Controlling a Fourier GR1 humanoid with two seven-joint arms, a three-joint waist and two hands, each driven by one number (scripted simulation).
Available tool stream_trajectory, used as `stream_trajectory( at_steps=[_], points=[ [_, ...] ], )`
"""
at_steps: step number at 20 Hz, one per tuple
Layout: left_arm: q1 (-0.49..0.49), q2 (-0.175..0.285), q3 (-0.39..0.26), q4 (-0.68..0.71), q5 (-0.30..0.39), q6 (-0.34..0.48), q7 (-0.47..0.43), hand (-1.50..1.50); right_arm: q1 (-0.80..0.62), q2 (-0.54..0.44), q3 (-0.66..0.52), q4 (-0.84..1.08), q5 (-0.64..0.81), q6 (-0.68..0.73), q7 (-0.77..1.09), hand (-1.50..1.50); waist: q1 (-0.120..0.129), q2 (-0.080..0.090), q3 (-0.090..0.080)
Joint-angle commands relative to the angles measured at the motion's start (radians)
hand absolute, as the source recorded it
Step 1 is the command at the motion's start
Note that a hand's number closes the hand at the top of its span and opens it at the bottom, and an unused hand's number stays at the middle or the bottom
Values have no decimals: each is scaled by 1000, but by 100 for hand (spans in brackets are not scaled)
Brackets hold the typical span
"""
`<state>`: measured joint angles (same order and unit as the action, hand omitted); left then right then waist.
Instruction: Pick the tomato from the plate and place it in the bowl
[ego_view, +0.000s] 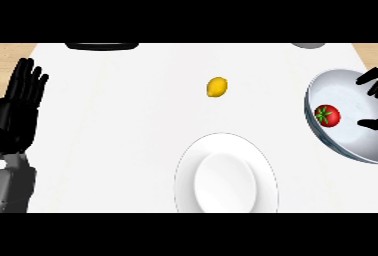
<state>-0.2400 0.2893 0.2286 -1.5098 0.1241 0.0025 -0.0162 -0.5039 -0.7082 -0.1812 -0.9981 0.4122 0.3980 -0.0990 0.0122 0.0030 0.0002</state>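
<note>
Tomato (327, 115), seen from the head, lying in the bowl (345, 92) at right, off the bare plate (229, 181): light, smooth, soft-skinned, probably best cupped round its middle; right hand (369, 80) spread apart over the bowl's rim, holding nothing; left hand (18, 107) flat and open at the left edge.

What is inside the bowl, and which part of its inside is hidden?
The tomato lies inside the bowl, with nothing else showing. The right hand covers part of the bowl's right side, and the view's edge cuts off the rest.
</note>
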Motion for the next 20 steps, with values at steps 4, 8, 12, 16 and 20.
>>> stream_trajectory(
  at_steps=[4,8,12,16,20],
  points=[
    [-2,3,9,-2,18,-13,18,0,-32,122,-92,139,-96,-67,-89,-150,2,1,1],
    [-26,-7,3,40,-5,6,-3,0,-92,90,-212,179,-166,-135,-120,-150,-1,3,1],
    [-47,-4,-2,13,-16,25,27,0,-83,0,-322,231,-234,-133,-149,-150,-9,1,1],
    [-6,14,15,-29,26,-21,45,0,-121,-64,-388,397,-248,-175,-180,-150,10,4,2],
    [-19,-33,-25,-25,-30,38,27,0,-59,-173,-478,536,-312,-75,-288,-150,4,8,4]
  ],
)
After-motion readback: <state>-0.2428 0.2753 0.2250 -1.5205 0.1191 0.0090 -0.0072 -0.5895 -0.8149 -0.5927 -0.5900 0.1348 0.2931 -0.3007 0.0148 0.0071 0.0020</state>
